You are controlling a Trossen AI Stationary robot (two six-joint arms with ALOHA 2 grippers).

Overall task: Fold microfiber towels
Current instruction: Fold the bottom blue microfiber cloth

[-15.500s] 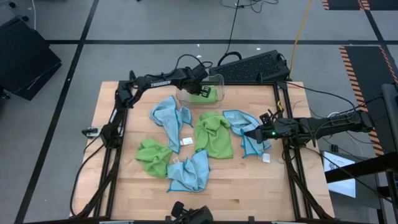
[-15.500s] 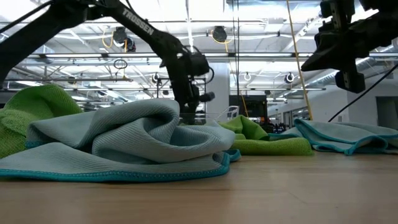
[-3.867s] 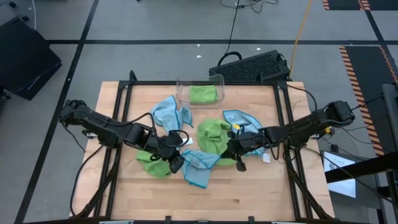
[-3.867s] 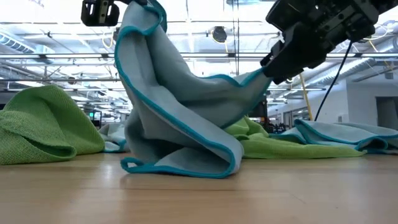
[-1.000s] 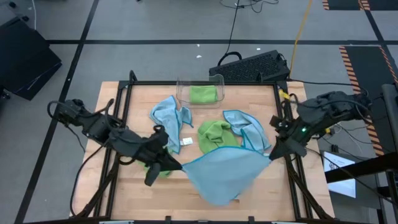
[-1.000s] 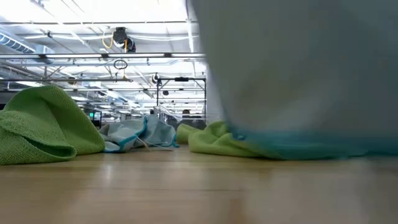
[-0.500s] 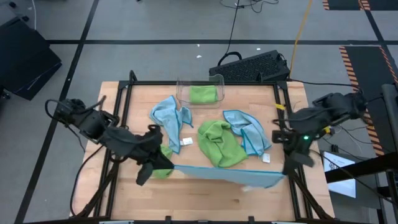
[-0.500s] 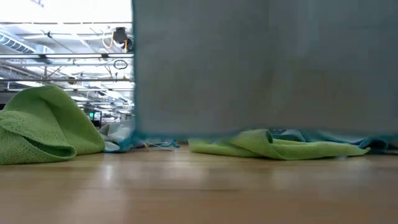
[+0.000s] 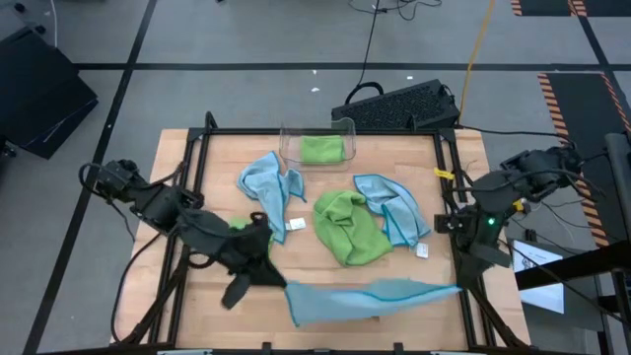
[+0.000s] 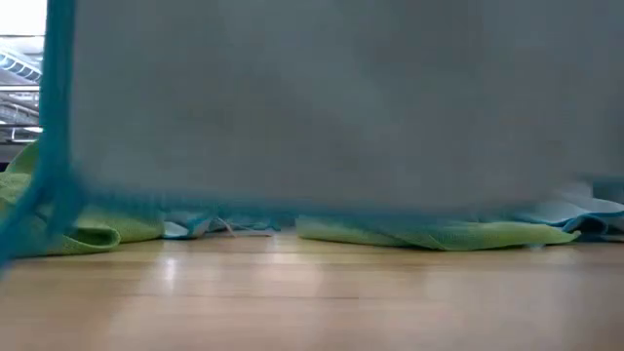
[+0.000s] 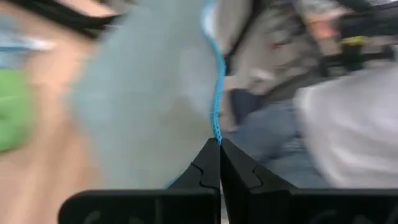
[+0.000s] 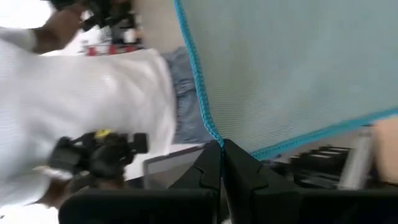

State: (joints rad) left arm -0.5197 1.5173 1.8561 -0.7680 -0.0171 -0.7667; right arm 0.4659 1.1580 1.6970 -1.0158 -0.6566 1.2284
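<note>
My left gripper (image 9: 280,282), at about seven o'clock on the table (image 9: 414,316), was clamped shut on one corner of the light blue towel (image 9: 370,296). The cloth hung stretched toward three o'clock, its long axis running straight across the near edge between my two arms, neither nearer than the other. My right gripper (image 9: 459,287), at about four o'clock, was pinched shut on the opposite corner. The overhead camera showed both grips and the loose towels beyond. The table-level camera saw mostly a curtain of blue cloth (image 10: 331,107) hanging clear above the wood. A person showed behind in both wrist cameras.
</note>
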